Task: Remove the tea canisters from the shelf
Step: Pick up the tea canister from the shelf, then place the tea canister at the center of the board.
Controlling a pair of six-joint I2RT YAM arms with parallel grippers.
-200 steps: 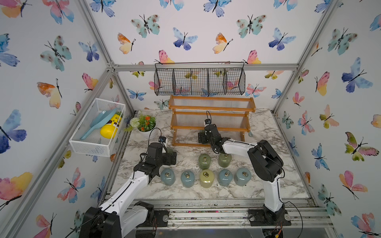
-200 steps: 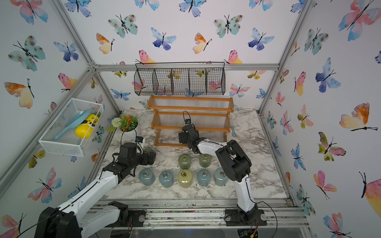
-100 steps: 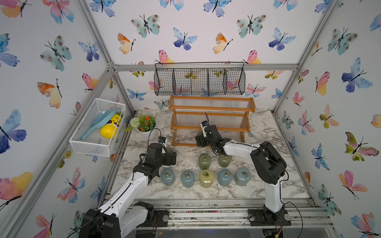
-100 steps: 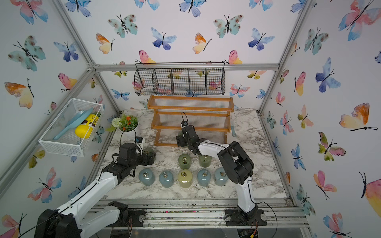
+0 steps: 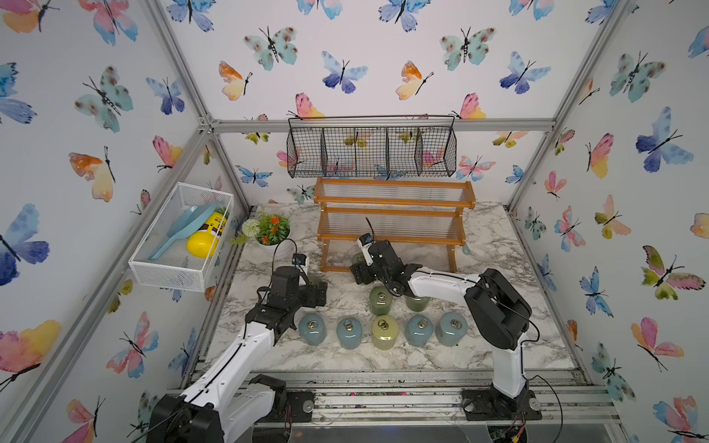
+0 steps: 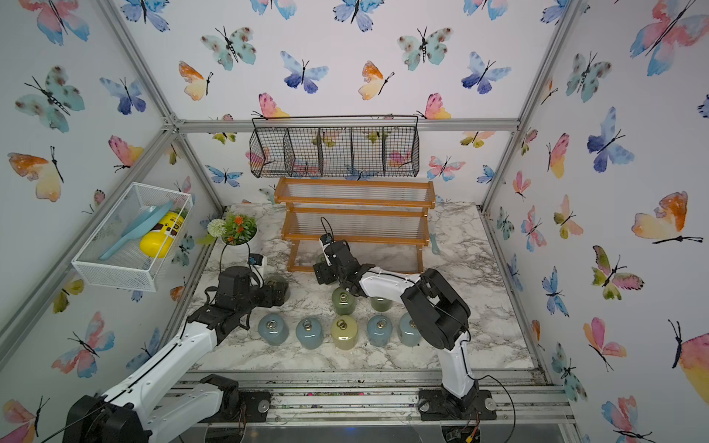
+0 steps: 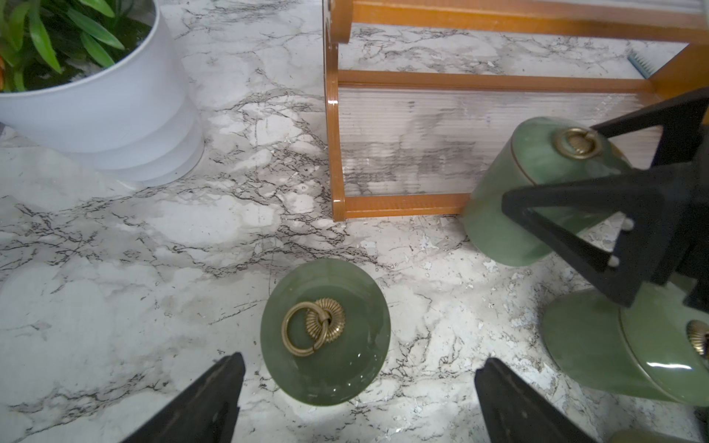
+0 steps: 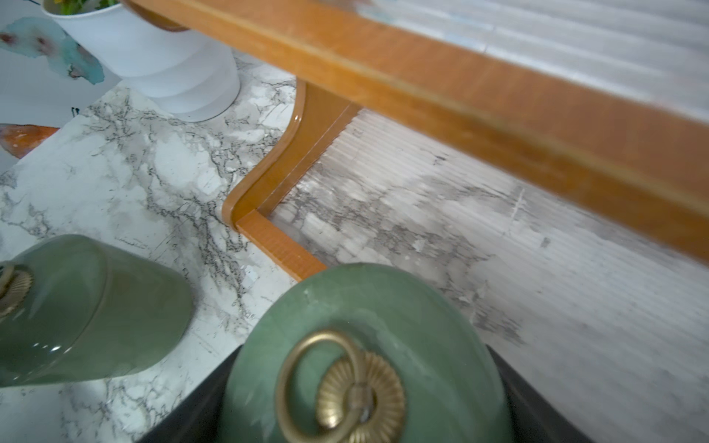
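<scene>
We see the left gripper (image 7: 358, 364) spread wide, its dark fingers (image 7: 215, 402) flanking but not touching an upright sage green canister (image 7: 326, 331) that stands on the marble tabletop (image 5: 479, 356), centred just ahead of the jaws. The right gripper (image 8: 362, 356) is clamped on another green canister (image 8: 383, 307), a finger pressed to each side of its body and the ring pull facing the wrist camera. This held canister is tilted and sits just beside the front-left corner of the shelf (image 5: 395, 239), in front of the lowest rail; we cannot tell whether its base touches the marble. In both top views we count nine canisters in all. Four are blue (image 5: 312, 329) and stand with one yellow-green (image 5: 384, 331) in a front row of five. Four are green: two stand behind that row (image 5: 380, 300), one partly hidden by the right arm, and one is at each gripper.
</scene>
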